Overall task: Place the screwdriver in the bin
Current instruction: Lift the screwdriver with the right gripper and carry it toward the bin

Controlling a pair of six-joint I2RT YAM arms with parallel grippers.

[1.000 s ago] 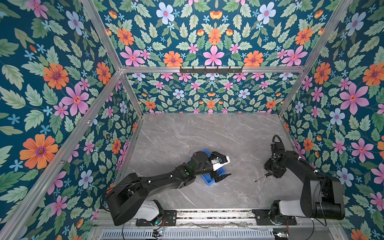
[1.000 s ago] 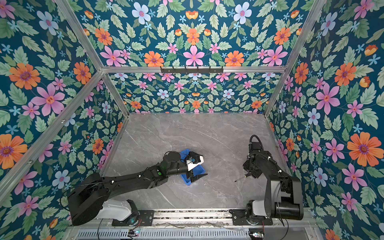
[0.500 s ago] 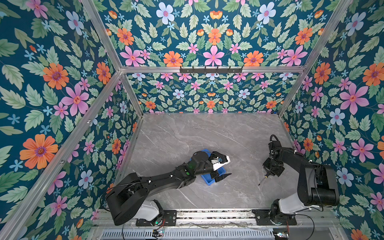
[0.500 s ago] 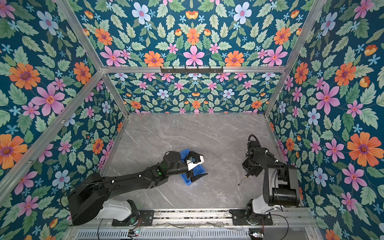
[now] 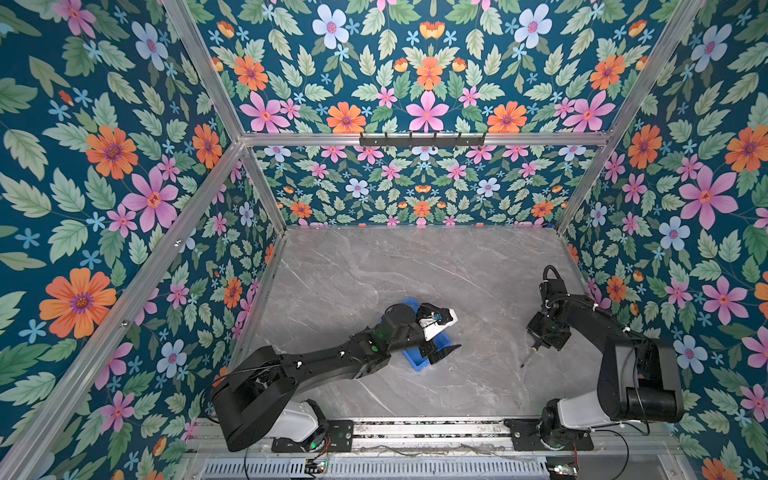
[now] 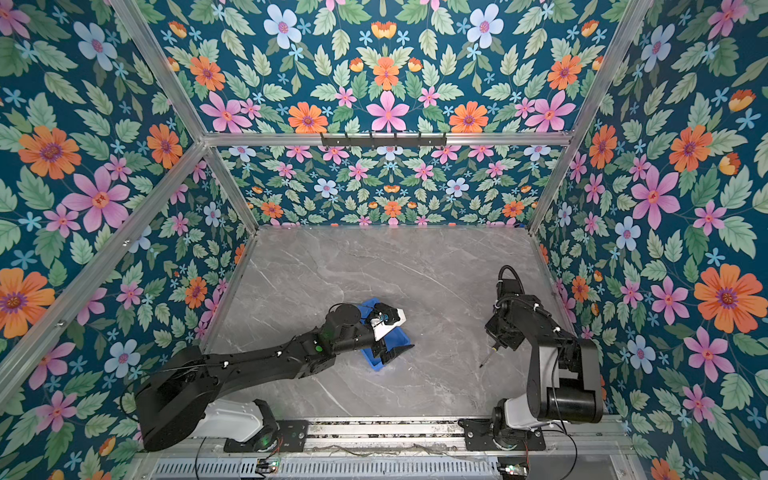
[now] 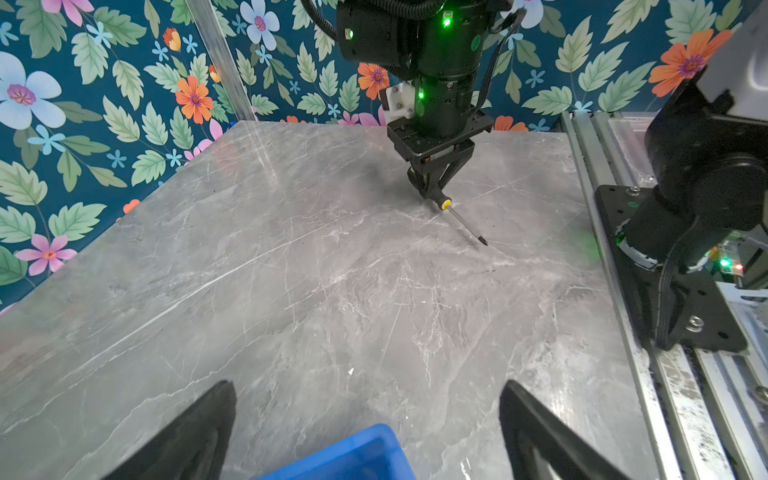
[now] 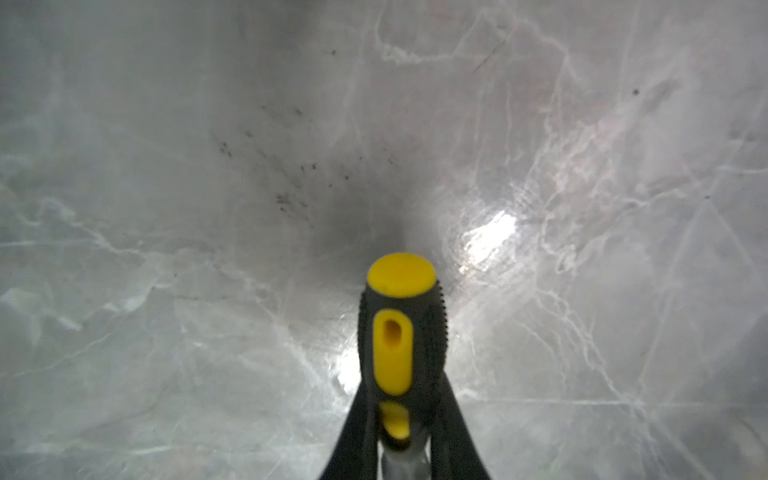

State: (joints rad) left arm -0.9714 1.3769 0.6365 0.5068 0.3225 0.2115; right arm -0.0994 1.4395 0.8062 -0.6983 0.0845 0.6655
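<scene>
The screwdriver [image 5: 530,356] is on the right side of the table [image 5: 374,270]. Its black-and-yellow handle is clamped in the closed jaws of the right gripper [image 5: 538,345], and its thin shaft slants down toward seven o'clock in both top views. I cannot tell whether the tip touches the marble. The bin [image 5: 417,362] lies at about nine o'clock from that claw, well apart, partly under the left gripper [image 5: 452,332], whose fingers stand wide open over it and hold nothing. I judge the carry belongs to the right arm: lift, then travel toward nine o'clock, with the left claw crowding the drop.
</scene>
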